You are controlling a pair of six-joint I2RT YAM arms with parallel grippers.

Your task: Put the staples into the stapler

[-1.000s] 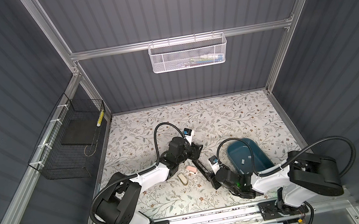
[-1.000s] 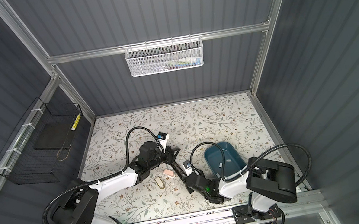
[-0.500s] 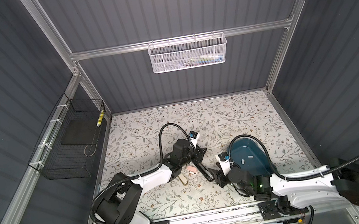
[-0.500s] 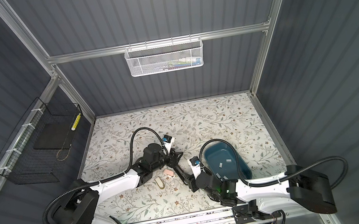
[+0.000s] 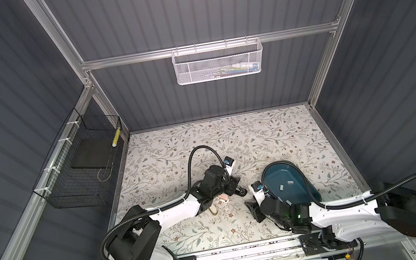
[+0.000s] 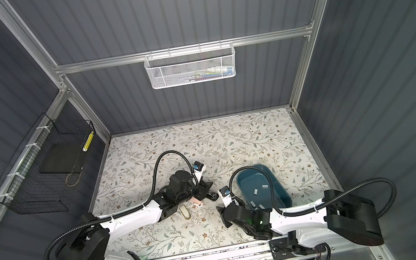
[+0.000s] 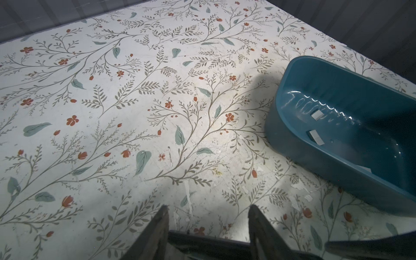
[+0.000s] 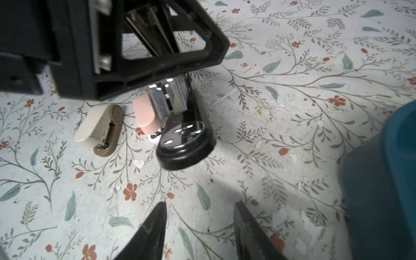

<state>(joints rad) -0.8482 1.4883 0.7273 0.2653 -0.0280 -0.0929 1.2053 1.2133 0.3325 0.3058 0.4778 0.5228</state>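
A black stapler (image 8: pixel 186 139) is held up off the mat by my left gripper with its metal magazine (image 8: pixel 168 99) raised. My left gripper (image 5: pixel 234 187) is right over it, and in the left wrist view a dark bar spans the gap of the left gripper (image 7: pixel 208 207); it looks shut on the stapler's upper part. My right gripper (image 8: pixel 199 203) hovers open and empty just short of the stapler's front end, beside the teal tray (image 5: pixel 302 178). Four pale grey staples (image 7: pixel 316 137) lie in the tray, and both top views show them (image 6: pixel 255 191).
A pink stapler (image 8: pixel 145 114) and a beige stapler (image 8: pixel 101 128) lie close to the black one, on the left arm's side. A white mesh basket (image 5: pixel 217 62) hangs on the back wall. A black wire basket (image 5: pixel 80 170) hangs on the left wall.
The right arm has swung its body out to the right and drawn its gripper back a little from the black stapler. The left gripper has shifted slightly right and towards the front.
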